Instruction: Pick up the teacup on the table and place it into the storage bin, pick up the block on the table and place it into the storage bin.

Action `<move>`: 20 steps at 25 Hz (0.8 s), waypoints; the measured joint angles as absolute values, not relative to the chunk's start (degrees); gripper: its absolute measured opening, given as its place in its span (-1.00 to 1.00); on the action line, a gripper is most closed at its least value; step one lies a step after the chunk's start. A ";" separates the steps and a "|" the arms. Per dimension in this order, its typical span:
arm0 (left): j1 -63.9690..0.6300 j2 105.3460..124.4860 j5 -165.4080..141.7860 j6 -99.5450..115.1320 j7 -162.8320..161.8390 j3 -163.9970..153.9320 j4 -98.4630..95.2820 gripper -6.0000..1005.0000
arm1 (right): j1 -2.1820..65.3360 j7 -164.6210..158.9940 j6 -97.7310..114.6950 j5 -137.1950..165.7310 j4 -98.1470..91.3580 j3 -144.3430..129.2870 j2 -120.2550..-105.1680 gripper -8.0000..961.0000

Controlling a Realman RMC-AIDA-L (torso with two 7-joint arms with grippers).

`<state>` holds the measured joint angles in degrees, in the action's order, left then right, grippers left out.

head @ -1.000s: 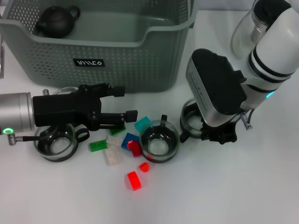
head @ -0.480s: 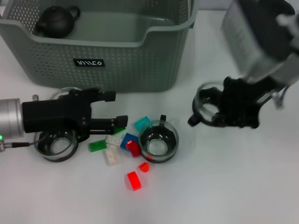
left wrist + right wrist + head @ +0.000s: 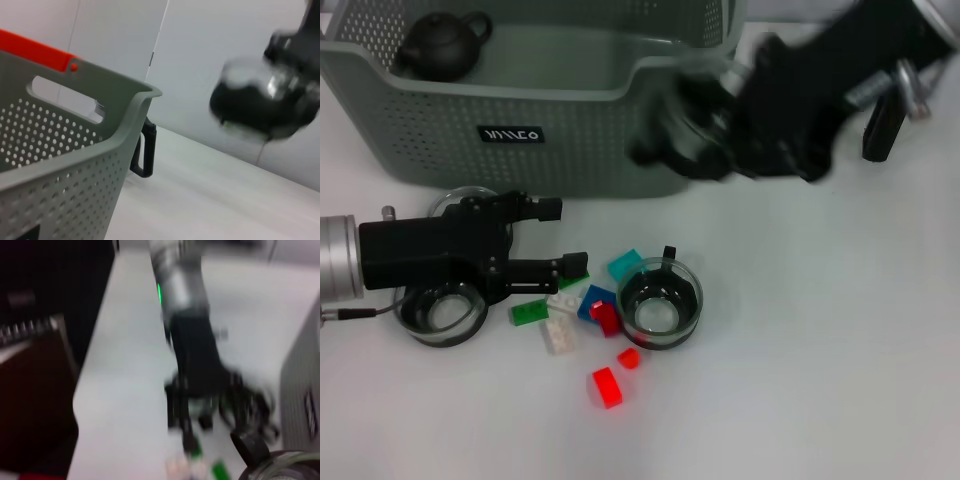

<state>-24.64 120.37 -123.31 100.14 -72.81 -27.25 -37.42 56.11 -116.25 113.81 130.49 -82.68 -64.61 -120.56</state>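
Beside the storage bin [image 3: 570, 130], work divides between two arms. In front of the bin's label, the left gripper [image 3: 568, 238] hovers low with its fingers spread wide, pointing almost level near the scattered blocks [image 3: 575, 320]. A glass teacup [image 3: 660, 303] waits on the table just beyond the blocks. At the bin's front right corner, the right gripper [image 3: 705, 135] holds another teacup [image 3: 685, 125] clamped at rim height, seemingly raised to clear the wall before release.
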 joint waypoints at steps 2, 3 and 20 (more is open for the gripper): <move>-24.77 120.34 -123.31 100.16 -72.68 -27.25 -37.48 0.74 | 57.42 -118.73 113.73 127.34 -84.47 -63.98 -120.75 -0.86; -24.83 120.32 -123.31 100.16 -72.58 -27.24 -37.50 0.74 | 58.05 -119.61 113.56 126.25 -84.96 -63.36 -120.85 -0.86; -25.85 120.22 -122.60 99.35 -71.26 -26.19 -37.40 0.74 | 70.24 -118.67 62.38 126.96 -49.00 -68.00 -120.22 -0.86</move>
<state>-25.85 120.22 -122.60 99.35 -71.26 -26.19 -37.40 70.24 -118.67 62.38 126.96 -49.00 -68.00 -120.22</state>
